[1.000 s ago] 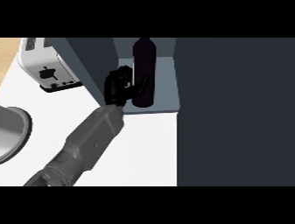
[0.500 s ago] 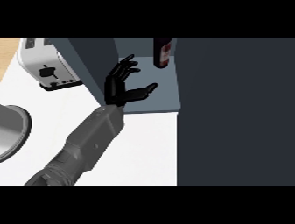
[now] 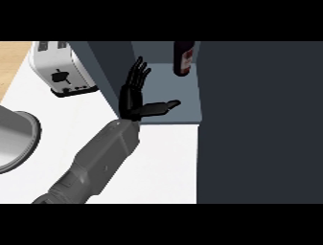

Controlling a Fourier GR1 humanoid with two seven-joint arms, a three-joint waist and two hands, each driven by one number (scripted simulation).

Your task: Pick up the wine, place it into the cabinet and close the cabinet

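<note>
The dark wine bottle (image 3: 183, 57) with a pale label stands inside the cabinet (image 3: 165, 91), at the back of its blue-grey shelf; the picture's upper edge cuts off part of it. My left hand (image 3: 134, 93) is open just inside the cabinet's front left. Its fingers point up and its thumb sticks out to the right, clear of the bottle and holding nothing. A large dark cabinet door (image 3: 270, 124) fills the right side of the view. My right hand does not show.
A silver toaster (image 3: 61, 69) stands on the white counter (image 3: 164, 162) left of the cabinet's dark side wall (image 3: 110, 72). A big grey round vessel (image 3: 1, 139) sits at the left edge. Wooden floor (image 3: 1, 57) shows at the upper left.
One second ago my left hand was curled round the bottle at the shelf's front. It has let go and opened; the bottle now stands deeper in the cabinet.
</note>
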